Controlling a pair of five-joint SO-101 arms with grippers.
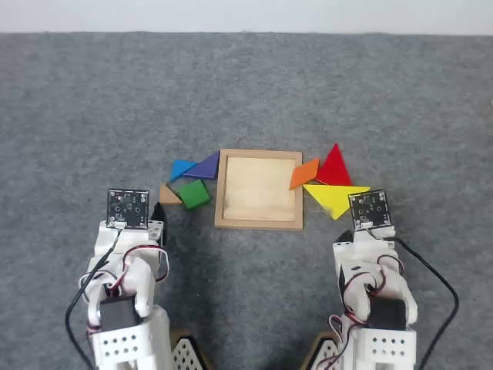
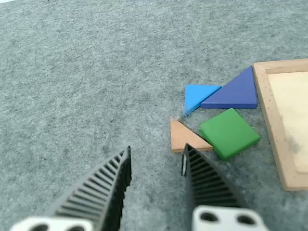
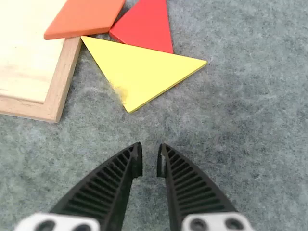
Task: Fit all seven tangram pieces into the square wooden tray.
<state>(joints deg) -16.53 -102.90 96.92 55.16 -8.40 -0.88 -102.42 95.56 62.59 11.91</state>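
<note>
Seven pieces lie outside the square wooden tray (image 1: 258,224), whose floor is bare, so I judge that nothing is fitted yet and the whole task is left. On the left arm's side cluster the purple triangle (image 2: 236,91), the small blue triangle (image 2: 196,96), the green square (image 2: 230,133) and the small tan wooden triangle (image 2: 185,138). On the other side sit the red triangle (image 3: 147,24), the large yellow triangle (image 3: 139,72) and the orange parallelogram (image 3: 84,17), which overlaps the tray's rim. The left gripper (image 2: 156,159) hovers just short of the tan triangle, jaws parted and empty. The right gripper (image 3: 149,159) hangs near the yellow triangle, jaws only narrowly apart, holding nothing.
</note>
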